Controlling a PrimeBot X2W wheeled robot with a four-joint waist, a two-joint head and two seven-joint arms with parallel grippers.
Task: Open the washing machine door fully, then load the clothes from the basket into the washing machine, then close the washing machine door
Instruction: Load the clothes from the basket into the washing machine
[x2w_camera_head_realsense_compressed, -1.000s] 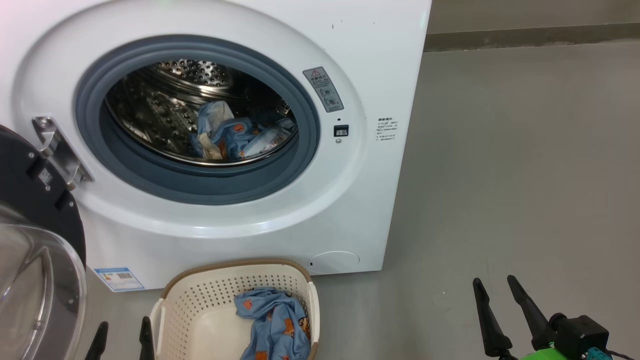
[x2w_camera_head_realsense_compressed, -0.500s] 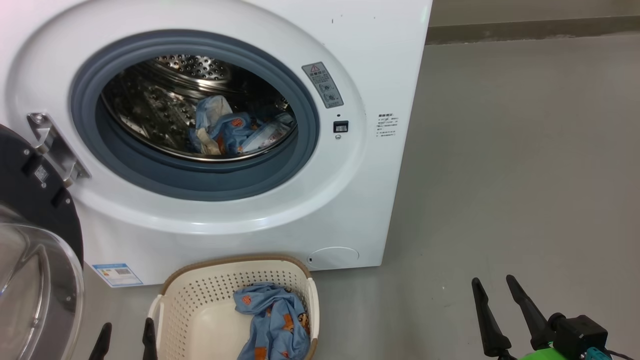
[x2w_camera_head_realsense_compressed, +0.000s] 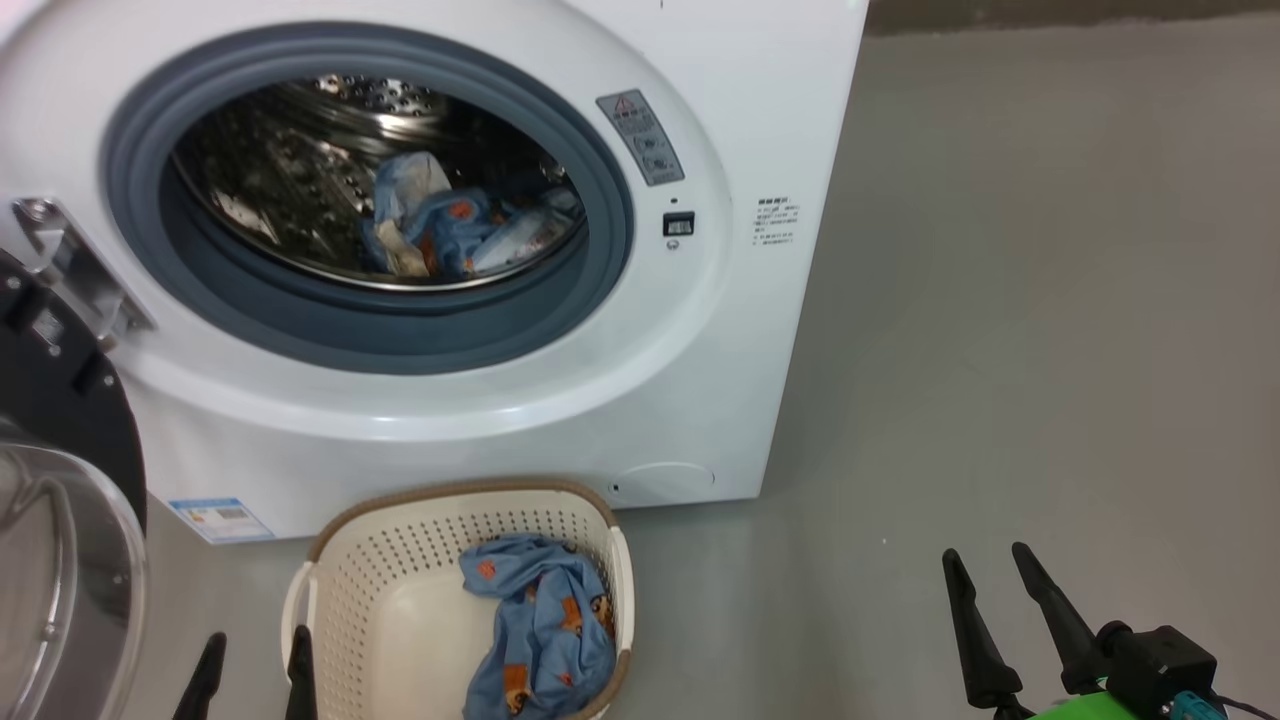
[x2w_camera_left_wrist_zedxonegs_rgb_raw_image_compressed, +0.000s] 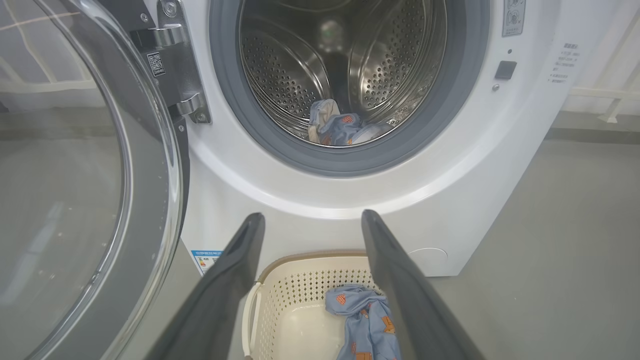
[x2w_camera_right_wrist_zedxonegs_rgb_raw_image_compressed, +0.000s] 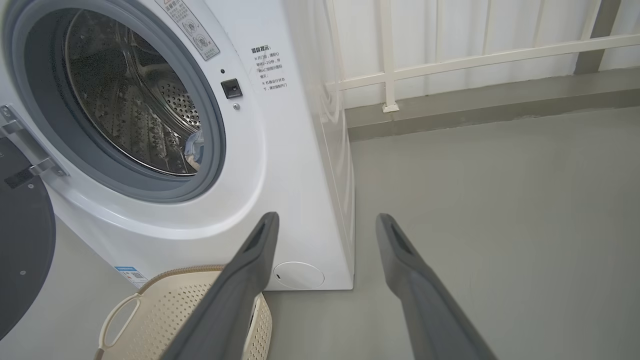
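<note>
The washing machine stands ahead with its door swung wide open at the left, glass bowl facing me. Light-blue bear-print clothes lie in the steel drum. On the floor in front sits the cream basket holding one more blue garment. My left gripper hangs open just left of the basket, above its near end in the left wrist view. My right gripper stands open over bare floor, well right of the basket, fingers apart.
Grey floor stretches to the right of the machine. A white railing and a low kerb run behind it. The open door takes up the space left of the basket.
The head camera has tipped down and the whole picture has slid up, so more of the basket shows. Both grippers stay open and keep their places.
</note>
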